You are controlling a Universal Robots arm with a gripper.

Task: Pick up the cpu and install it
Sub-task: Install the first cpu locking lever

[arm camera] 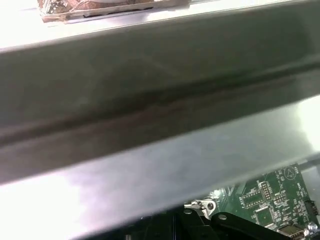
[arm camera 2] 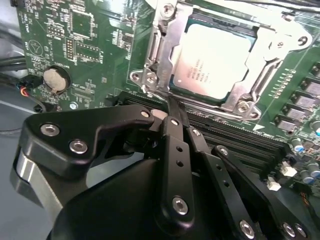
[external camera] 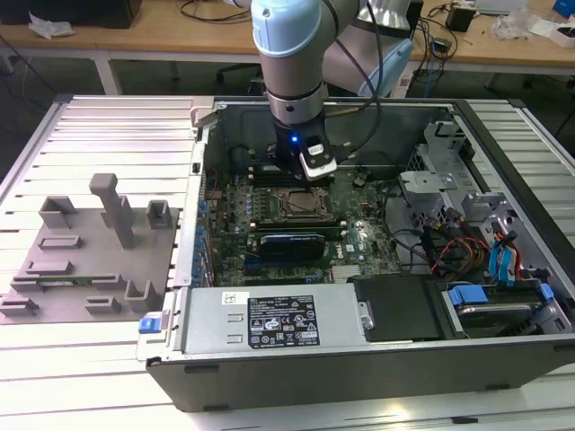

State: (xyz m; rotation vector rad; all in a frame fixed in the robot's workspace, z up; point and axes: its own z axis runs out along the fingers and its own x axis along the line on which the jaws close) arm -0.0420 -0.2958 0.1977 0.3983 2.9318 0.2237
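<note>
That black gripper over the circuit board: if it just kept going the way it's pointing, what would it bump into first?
Most likely the metal socket frame around the cpu; the gripper tapers toward the frame's near edge. Depth is hard to judge, so it might meet the dark slots beside it instead.

1 cpu [arm camera 2: 215, 60], 1 gripper [arm camera 2: 172, 107], 1 coin cell [arm camera 2: 55, 80], approx.

Cpu [arm camera 2: 214, 61] seated in socket frame [arm camera 2: 165, 55] on motherboard [arm camera 2: 90, 45]; gripper [arm camera 2: 172, 107] fingers together, just beside frame.
</note>
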